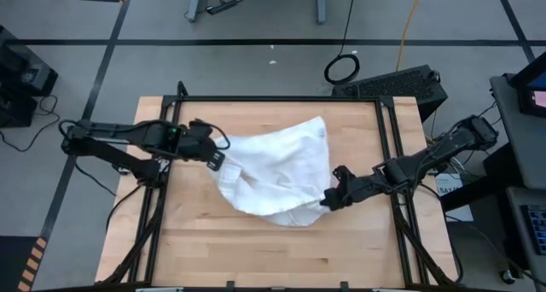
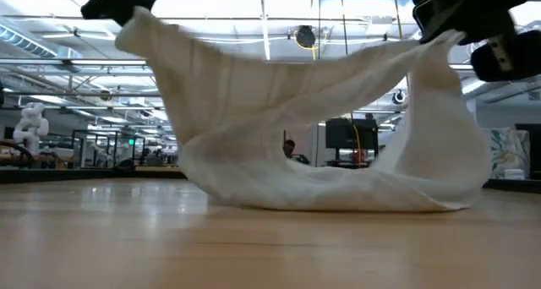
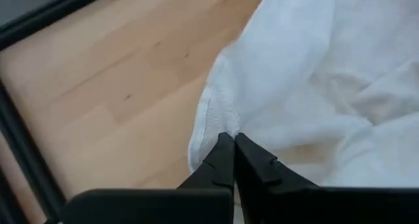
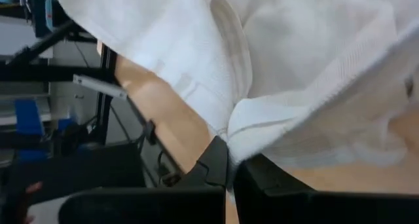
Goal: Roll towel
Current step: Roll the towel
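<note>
The white towel [image 1: 277,177] is in the middle of the wooden table [image 1: 256,249], held up at two ends. In the low view it sags between the two holds like a hammock, and its lower middle [image 2: 338,196] rests on the tabletop. My left gripper [image 1: 217,161] is at the towel's left end and is shut on it. My right gripper [image 1: 328,198] is at the towel's near right end, also shut on it. In the low view the left hold [image 2: 139,23] stands higher than the right hold [image 2: 444,40]. My left gripper pinches the towel's hemmed edge [image 3: 219,122] between its two fingertips, slanting down from the table's left. That end is lifted clear, and the cloth hangs slack from it toward the table. My right gripper pinches a bunched, folded part of the towel's edge [image 4: 245,129] between its two fingers, more than one layer. It comes slanting down from the table's right. That end is lifted, with cloth draping down on both sides of the fingers.
A black metal frame [image 1: 281,98] runs round the tabletop's far edge and sides. Bare wood lies between the towel and the table's near edge [image 1: 281,266], and at the far left corner [image 1: 162,113].
</note>
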